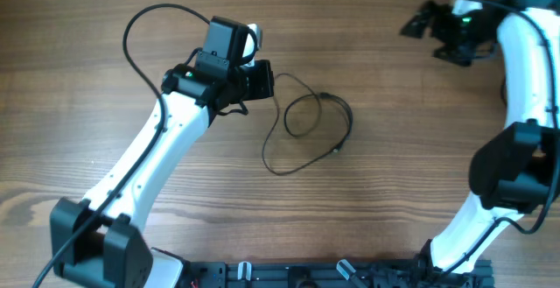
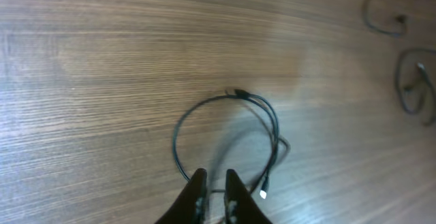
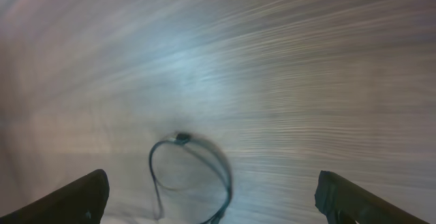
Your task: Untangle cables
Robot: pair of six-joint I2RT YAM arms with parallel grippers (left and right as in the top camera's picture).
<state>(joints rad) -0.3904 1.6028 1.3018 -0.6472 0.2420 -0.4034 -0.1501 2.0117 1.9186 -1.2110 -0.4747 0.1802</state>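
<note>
Left gripper (image 2: 212,183) hangs well above the wooden table (image 1: 394,192), fingers drawn almost together with only a slit between them. The nearest cable (image 2: 238,94) lies in a loose ring just ahead of the tips, one strand crossing under them (whether it is pinched I can't make out). Farther out to its right lie a small curl (image 2: 400,21) and a folded loop (image 2: 399,81) of cable, apart from each other, while the right gripper (image 3: 211,197) is spread wide and holds nothing, a dark cable ring (image 3: 182,139) lying flat just ahead between its fingers.
</note>
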